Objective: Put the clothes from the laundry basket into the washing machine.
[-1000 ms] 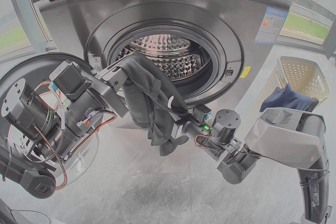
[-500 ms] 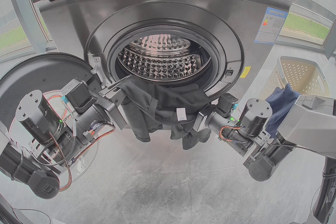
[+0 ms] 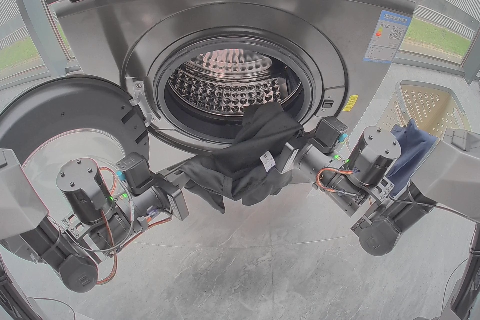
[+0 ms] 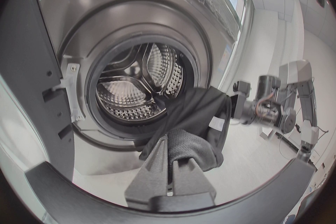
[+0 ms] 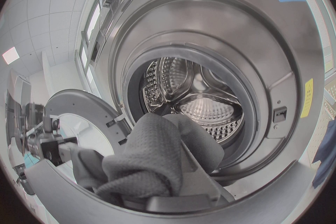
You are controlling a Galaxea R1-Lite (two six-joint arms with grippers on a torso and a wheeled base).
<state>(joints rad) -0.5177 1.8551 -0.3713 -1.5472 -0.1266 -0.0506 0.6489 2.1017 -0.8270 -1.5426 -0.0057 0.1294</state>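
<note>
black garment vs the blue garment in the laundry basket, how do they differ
The black garment hangs between the left gripper and right gripper; the blue garment lies in the laundry basket, ungripped. The black garment is up at the opening of the washing machine; the blue garment sits aside. Both are dark, crumpled cloth.
</note>
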